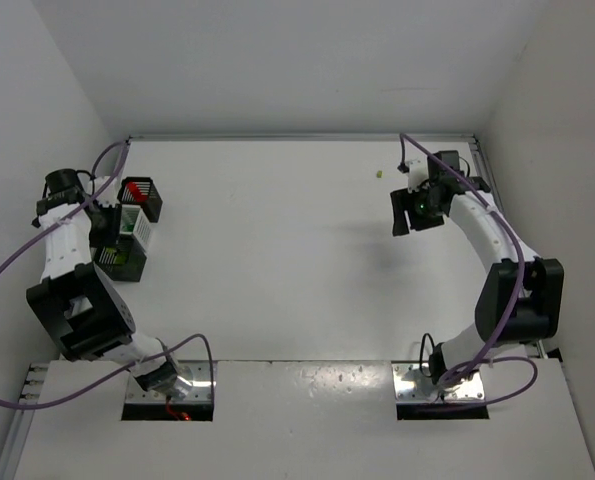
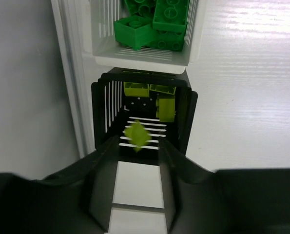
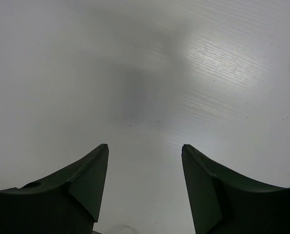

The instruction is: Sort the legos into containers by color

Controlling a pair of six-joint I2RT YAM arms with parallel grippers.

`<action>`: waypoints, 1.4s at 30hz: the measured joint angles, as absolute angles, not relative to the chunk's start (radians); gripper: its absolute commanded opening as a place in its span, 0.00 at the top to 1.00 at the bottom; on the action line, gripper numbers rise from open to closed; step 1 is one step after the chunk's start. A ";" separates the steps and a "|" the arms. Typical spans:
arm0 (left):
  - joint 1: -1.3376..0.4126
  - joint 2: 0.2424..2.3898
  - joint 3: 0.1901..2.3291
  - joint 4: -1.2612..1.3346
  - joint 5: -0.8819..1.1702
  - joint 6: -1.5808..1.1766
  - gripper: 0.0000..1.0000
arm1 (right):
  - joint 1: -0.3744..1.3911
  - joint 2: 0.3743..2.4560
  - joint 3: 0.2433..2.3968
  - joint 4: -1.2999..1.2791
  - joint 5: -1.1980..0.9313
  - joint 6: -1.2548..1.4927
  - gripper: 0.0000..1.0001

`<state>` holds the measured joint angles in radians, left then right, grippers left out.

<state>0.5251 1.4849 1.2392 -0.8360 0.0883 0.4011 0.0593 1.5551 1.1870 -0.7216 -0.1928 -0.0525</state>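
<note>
**Counter, white, walled.** Both arms are reaching out from the 6 o'clock edge.

**Containers.** Three slatted bins are standing in a touching row at the 9 o'clock side.
- Far black bin, at the 12 o'clock end of the row, is holding red legos.
- White bin, in the middle, is holding dark green legos heaped against each other.
- Near black bin, at the 6 o'clock end, is holding yellow-green legos lying along its far wall.

**Left pincer.** It is hanging directly over the near black bin, released, with its fingers standing apart. A loose yellow-green brick is showing blurred just past the fingertips, tilted on one corner and touching neither finger, over the slatted floor of that bin.

**Right pincer.** It is hovering over bare counter at about 2 o'clock, released, jaws standing wide with nothing between them.

**Stray yellow-green brick.** It is lying alone on the counter at about 1 o'clock, near the back wall, just to the 11 o'clock side of the right pincer and apart from it. In the right wrist view it is showing only as a sliver at the 3 o'clock edge.
</note>
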 measured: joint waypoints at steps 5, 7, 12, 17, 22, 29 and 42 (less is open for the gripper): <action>0.525 1.491 1.238 -0.830 0.094 0.408 0.39 | 0.006 1.554 1.192 -0.733 -0.194 -0.051 0.38; 0.525 1.491 1.238 -0.829 0.109 0.406 0.37 | -0.007 1.551 1.192 -0.738 -0.192 -0.051 0.38; 0.524 1.474 1.259 -0.848 0.201 0.395 0.29 | -0.038 1.538 1.190 -0.738 -0.186 -0.051 0.38; 0.452 1.398 1.338 -0.848 0.289 0.306 0.27 | -0.064 1.561 1.210 -0.739 -0.187 -0.051 0.38; 0.287 1.415 1.449 -0.792 0.319 0.186 0.26 | -0.070 1.691 1.340 -0.723 -0.187 -0.052 0.40; 0.081 1.622 1.623 -0.686 0.242 0.034 0.26 | -0.068 1.906 1.531 -0.686 -0.192 -0.051 0.43; -0.084 1.742 1.678 -0.480 0.102 -0.118 0.00 | -0.006 2.224 1.823 -0.567 -0.202 0.069 0.43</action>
